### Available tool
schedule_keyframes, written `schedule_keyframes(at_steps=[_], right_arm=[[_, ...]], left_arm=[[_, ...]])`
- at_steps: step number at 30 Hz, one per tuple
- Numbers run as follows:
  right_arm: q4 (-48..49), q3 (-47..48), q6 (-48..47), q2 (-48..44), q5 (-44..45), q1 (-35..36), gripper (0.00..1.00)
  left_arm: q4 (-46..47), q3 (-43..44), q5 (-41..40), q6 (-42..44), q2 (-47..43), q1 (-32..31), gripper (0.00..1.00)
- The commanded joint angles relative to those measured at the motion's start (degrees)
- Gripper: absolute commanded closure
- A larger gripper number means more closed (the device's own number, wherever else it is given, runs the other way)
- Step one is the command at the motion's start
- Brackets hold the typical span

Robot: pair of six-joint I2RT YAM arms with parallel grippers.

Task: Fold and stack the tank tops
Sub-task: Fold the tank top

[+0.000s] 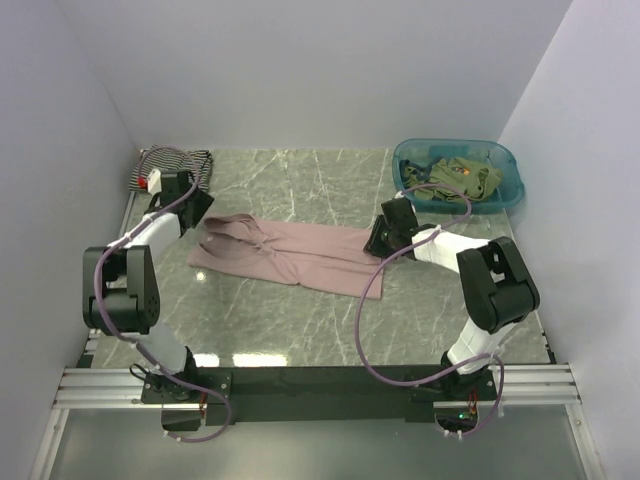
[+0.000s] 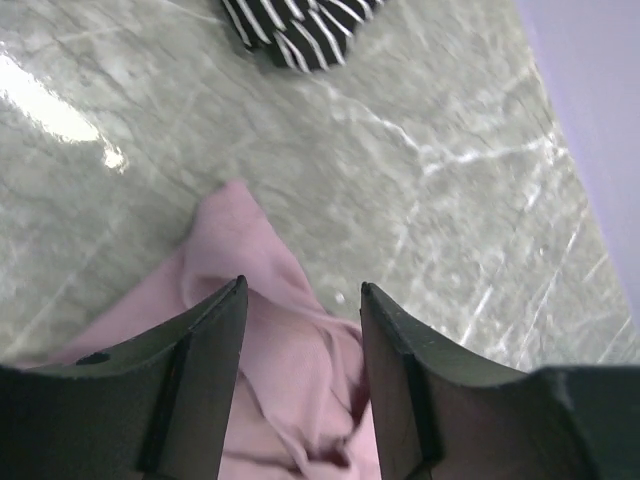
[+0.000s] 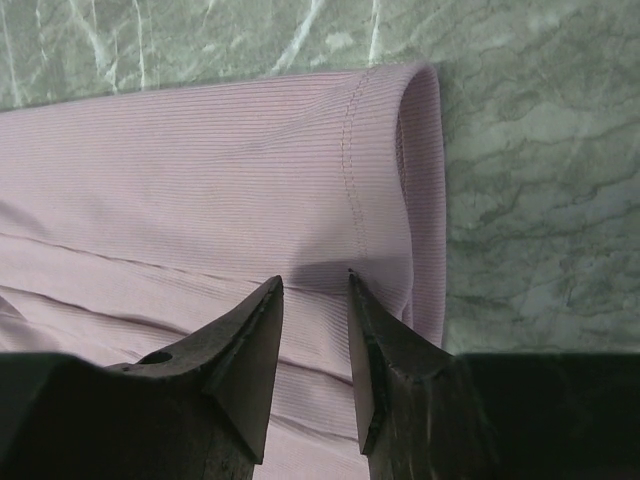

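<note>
The dusty pink tank top (image 1: 290, 255) lies stretched across the middle of the table, with folds along its length. My left gripper (image 1: 196, 214) is at its left end. In the left wrist view the gripper (image 2: 303, 290) is open, with bunched pink cloth (image 2: 290, 370) between the fingers. My right gripper (image 1: 383, 236) is at the right end. In the right wrist view the gripper (image 3: 313, 280) is open with a narrow gap, low over the hemmed edge of the pink cloth (image 3: 200, 170). The striped tank top (image 1: 176, 164) lies at the back left and also shows in the left wrist view (image 2: 300, 30). Olive green tops (image 1: 462, 177) lie in the basin.
The teal plastic basin (image 1: 512, 186) stands at the back right, close behind my right arm. White walls close in the table on the left, back and right. The marble tabletop (image 1: 300, 185) shows between the pink top and the back wall.
</note>
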Motion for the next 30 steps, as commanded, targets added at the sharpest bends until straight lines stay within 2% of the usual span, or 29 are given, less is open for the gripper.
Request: schedule_keyframes(at_steps=[1,5,8,11,15,22,30], right_arm=[[-2.1,1.6,-1.2,-3.6,0.2,-0.6,0.6],[-2.7,2.3,-1.2,-4.2,0.0,-0.6,0.6],[-2.8,2.5,-1.2,-4.6,0.1,-0.3,0.6],[-3.0,2.6,-1.1,-4.6,0.2,-0.2,0.6],[-3.4,2.6,-1.1,-4.9,0.7,0.0,0.6],[-3.3,2.4,-0.8,-5.3,0.5,0.1,0.6],[-3.2,1.9,-1.0,-5.6,0.4,0.1,0.6]], left_arm=[[-5.9,2.1,-1.6,2.0,-4.4,-3.7,0.45],[-9.4,2.2,-3.0,0.5,-4.8,-5.4,0.45],[-4.3,1.4,2.8,1.5,-4.1,-6.0,0.53],[-7.6,7.4,6.2,3.2,1.1,-9.1,0.54],[-14.5,11.0,3.5,1.6,4.7,-14.1,0.53],[-20.2,11.6,-1.3,-4.2,7.7,-19.5,0.67],[-22.2,13.1,-4.6,-5.2,9.3,-23.0,0.64]])
